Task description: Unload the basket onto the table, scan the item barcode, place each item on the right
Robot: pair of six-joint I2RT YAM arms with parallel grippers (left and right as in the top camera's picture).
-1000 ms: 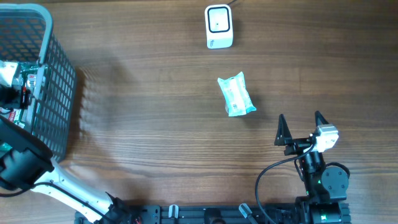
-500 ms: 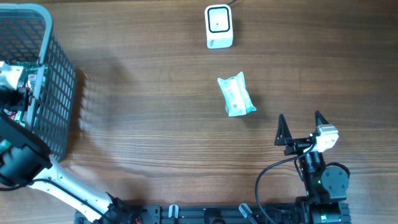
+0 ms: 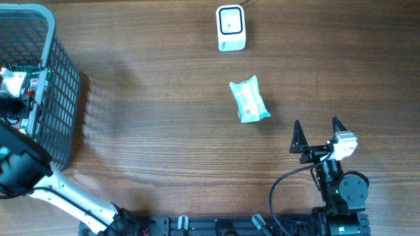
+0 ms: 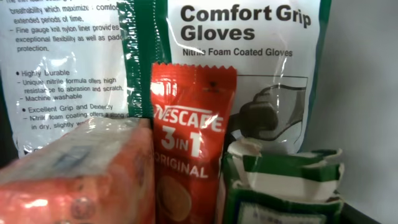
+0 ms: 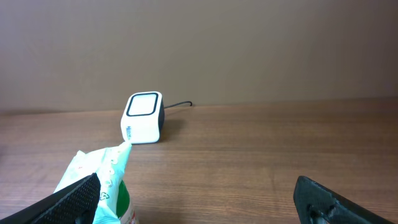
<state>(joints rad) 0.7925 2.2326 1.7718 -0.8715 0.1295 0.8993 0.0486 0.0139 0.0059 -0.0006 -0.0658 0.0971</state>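
Packet [image 3: 249,99] lies lengthwise toward scanner [image 3: 231,28], slightly slanted.

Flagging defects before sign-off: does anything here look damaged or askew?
The green-and-white pack beside the Nescafe sachet has a ragged, crumpled top edge, possibly torn. The white pouch lies slanted on the table; nothing else stands out.

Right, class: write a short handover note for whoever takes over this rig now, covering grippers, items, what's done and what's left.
Left gripper: down in the plastic basket, facing a Nescafe sachet and glove pack; grip unclear.
Right gripper: open, empty.
White-green packet lies between it and the barcode scanner.
Done: nothing held up to the scanner.
To do: pick an item, show its barcode.
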